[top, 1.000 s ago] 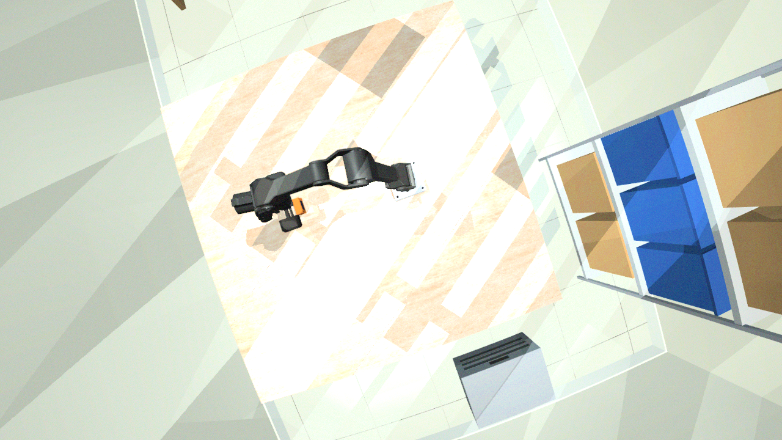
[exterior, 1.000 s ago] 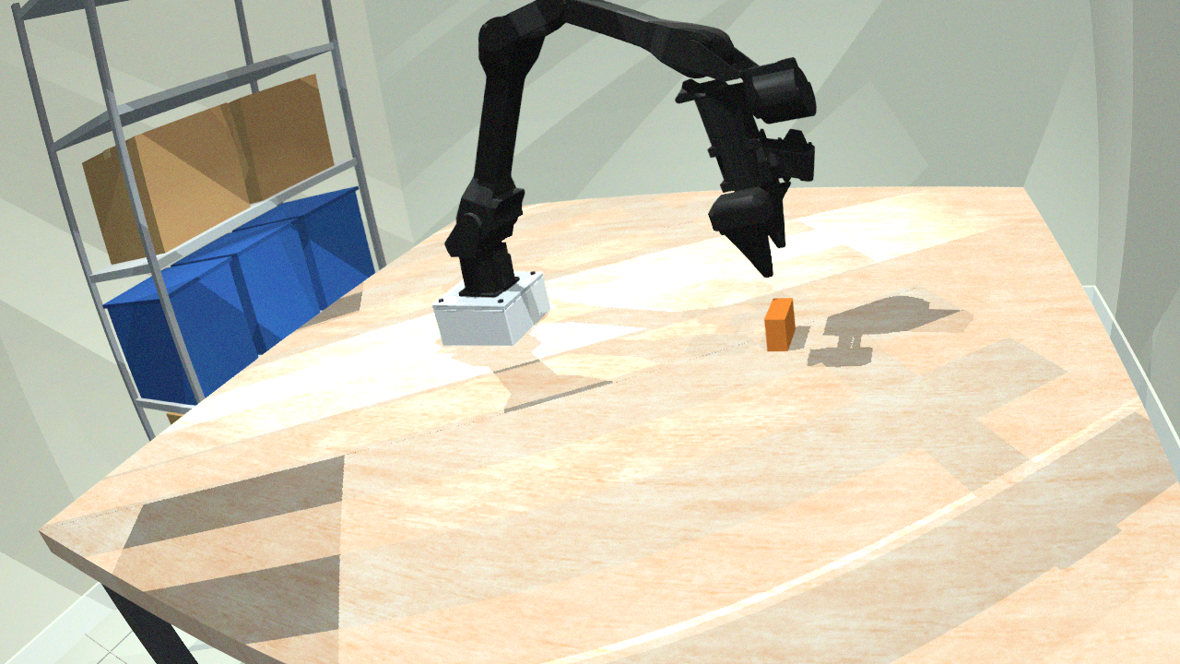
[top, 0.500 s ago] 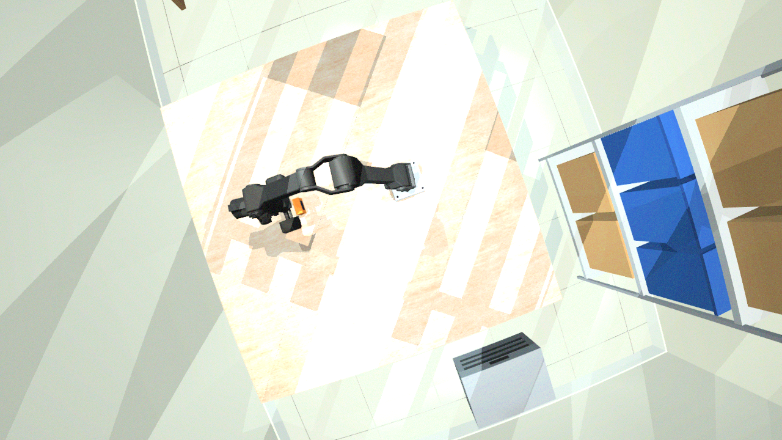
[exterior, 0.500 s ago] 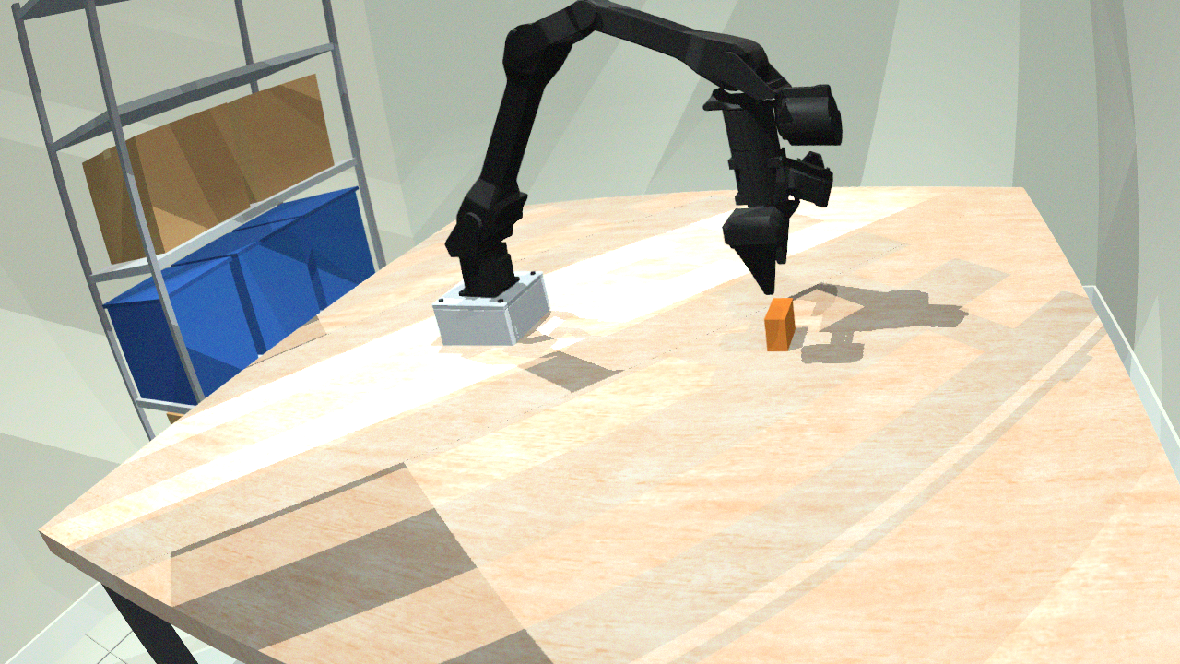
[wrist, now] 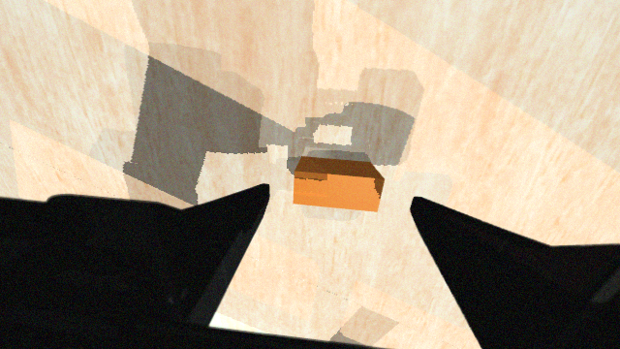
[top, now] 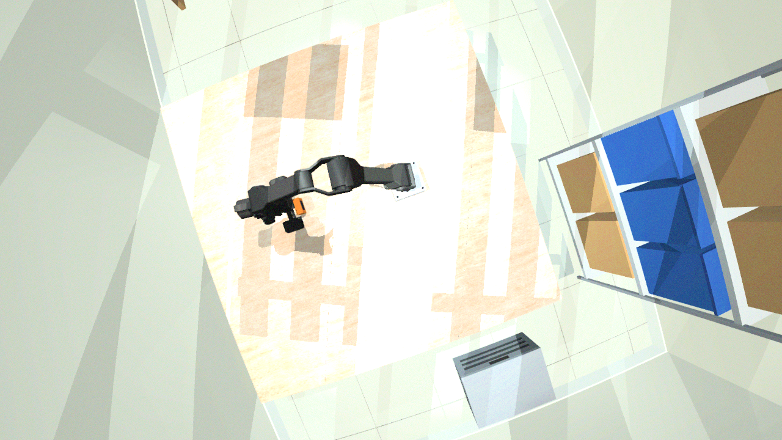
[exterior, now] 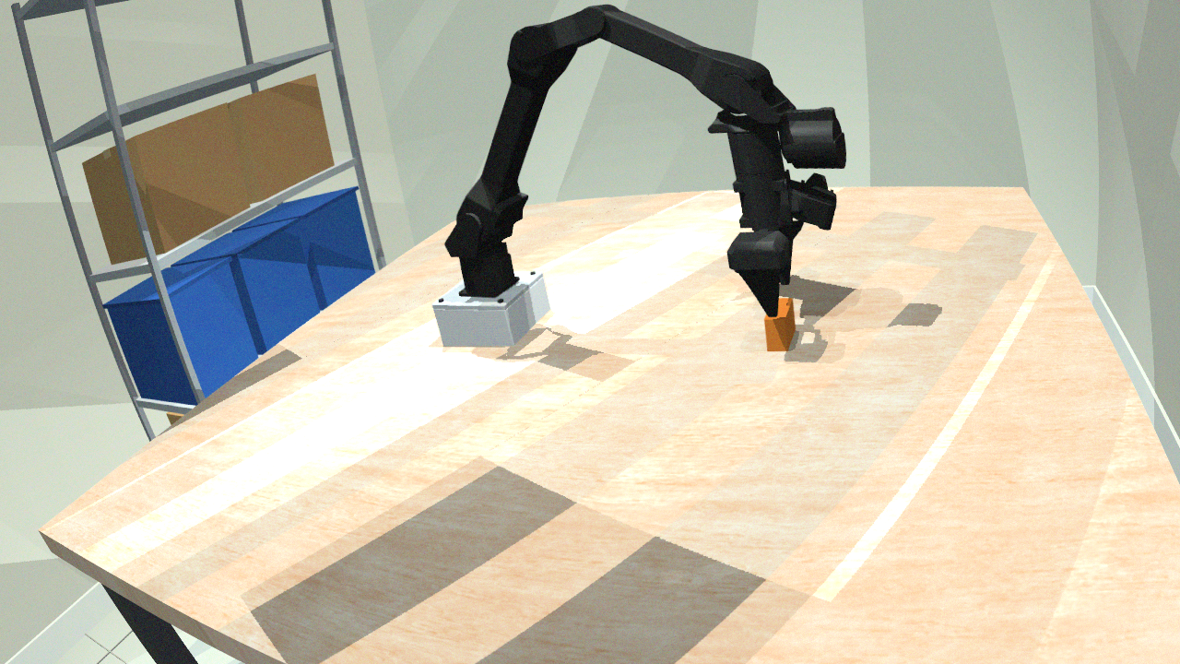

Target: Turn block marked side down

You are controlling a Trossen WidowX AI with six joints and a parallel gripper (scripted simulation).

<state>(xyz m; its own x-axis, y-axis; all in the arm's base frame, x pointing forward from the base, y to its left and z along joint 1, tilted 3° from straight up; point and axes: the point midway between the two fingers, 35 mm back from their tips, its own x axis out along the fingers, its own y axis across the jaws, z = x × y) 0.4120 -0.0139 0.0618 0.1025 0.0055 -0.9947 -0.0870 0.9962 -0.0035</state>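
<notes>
End effector [wrist: 339, 194] spread wide, gripping nothing, pointing down just above the orange block [wrist: 337, 190]. Block resting on the counter [exterior: 577, 462], below and between the fingertips.

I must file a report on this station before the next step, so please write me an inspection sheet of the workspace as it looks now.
Surface: wooden table, light boards with patches of shadow.
Job's things: orange block resting on the table, right under the hand; no mark shows on the faces in view.
Clutter: nothing seen on the table besides the block and the arm's grey base.
Grippers: hand points down at the block, fingers wide open on either side of it, holding nothing.
Cables: nothing seen.
Surroundings: metal shelf beside the table with blue bins and cardboard boxes; a grey cabinet on the floor.
</notes>
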